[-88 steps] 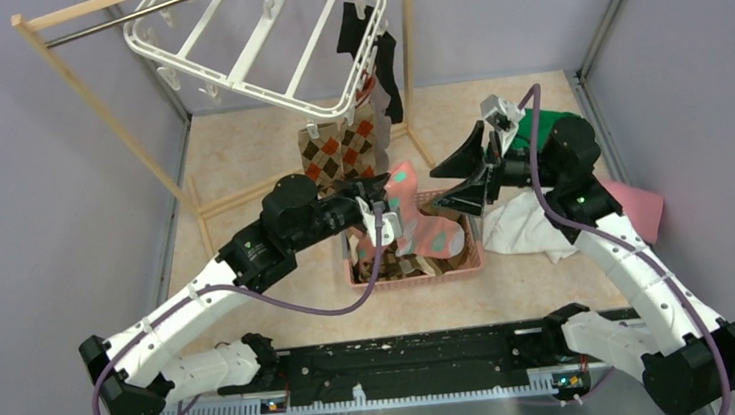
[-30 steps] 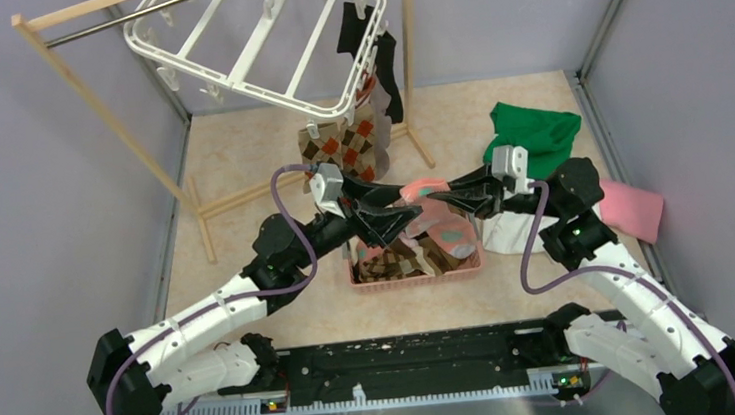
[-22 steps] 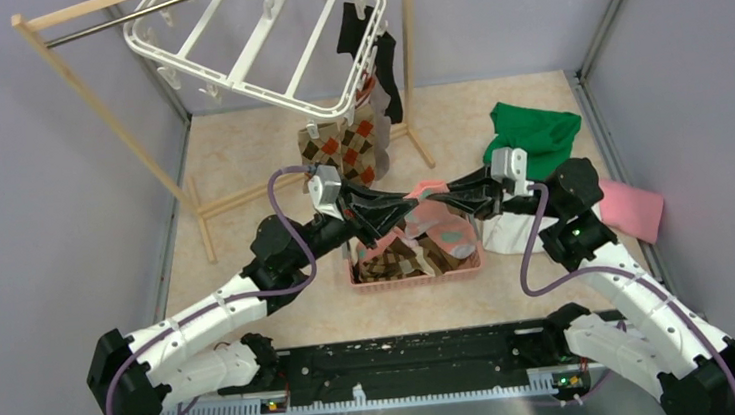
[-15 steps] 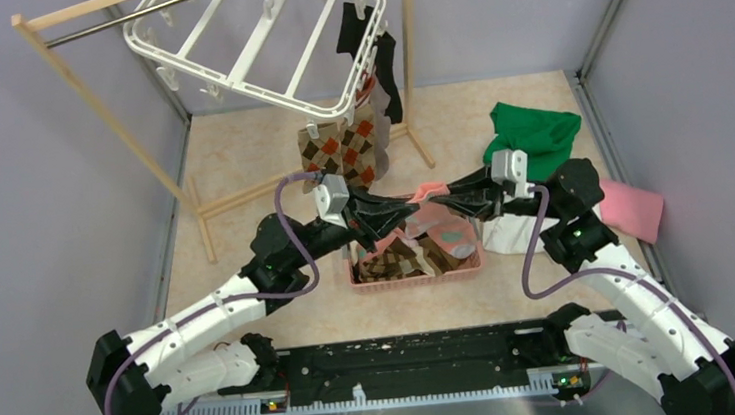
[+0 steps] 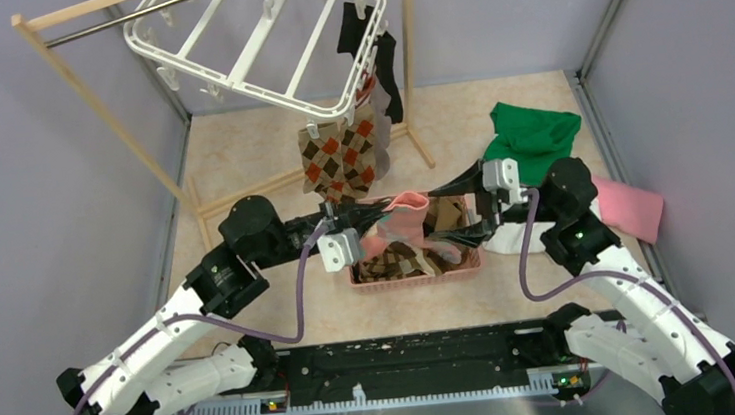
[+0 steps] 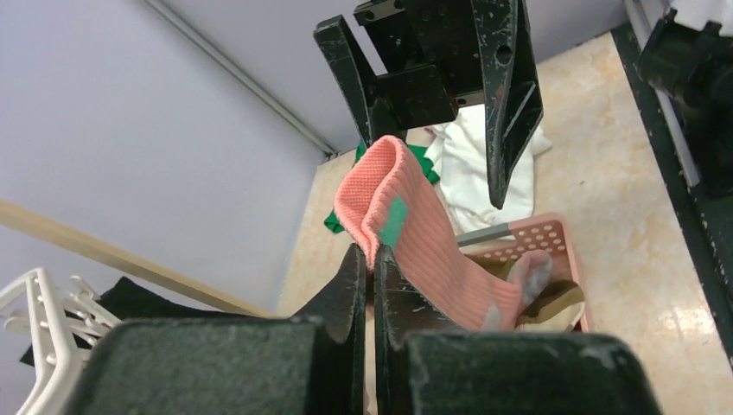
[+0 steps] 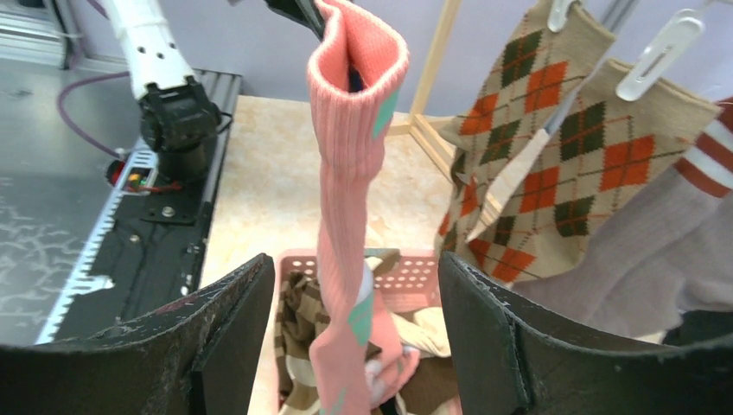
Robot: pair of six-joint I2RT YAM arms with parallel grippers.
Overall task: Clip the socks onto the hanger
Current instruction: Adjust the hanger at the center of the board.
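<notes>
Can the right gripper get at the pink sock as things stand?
Likely yes: the open right gripper faces the pink sock, hanging from the left gripper's pinch on its cuff, with nothing between.

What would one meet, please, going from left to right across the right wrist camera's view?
White-and-black robot arm base → pink ribbed sock, hanging upright → pale wooden post → brown-orange argyle socks on white clips.

The sock (image 6: 415, 233) in the left claw (image 6: 370, 259) is ribbed pink knit cloth. The claw's fingers (image 6: 344, 298) are scuffed matt black plastic. Beneath sits a perforated pink plastic basket (image 6: 553, 238) on a glossy, mottled surface (image 6: 640, 216).
</notes>
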